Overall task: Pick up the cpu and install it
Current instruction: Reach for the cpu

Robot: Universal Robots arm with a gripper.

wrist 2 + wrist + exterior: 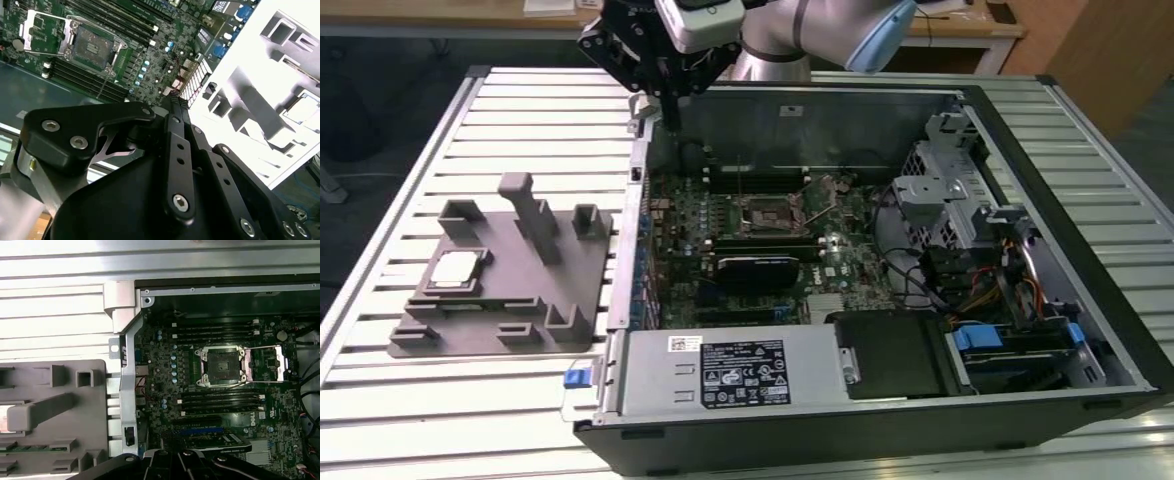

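1. Surface: check that the slatted metal table (520, 120) carries the open computer case (881, 100), with the grey plastic tray (494, 320) just beside it on the exterior view's left. Wooden furniture (961, 25) stands beyond the far edge of the table.
2. Case: locate the empty processor socket (765, 212) near the middle of the motherboard. Its retaining frame is swung open in both wrist views.
3. Task part: find the cpu (458, 270) lying flat in a recess on the left part of the tray, silver top upward.
4. End effector: note that the gripper (674, 118) hangs above the far left corner of the case. It is closed on nothing, well apart from the cpu, which lies nearer and further left.
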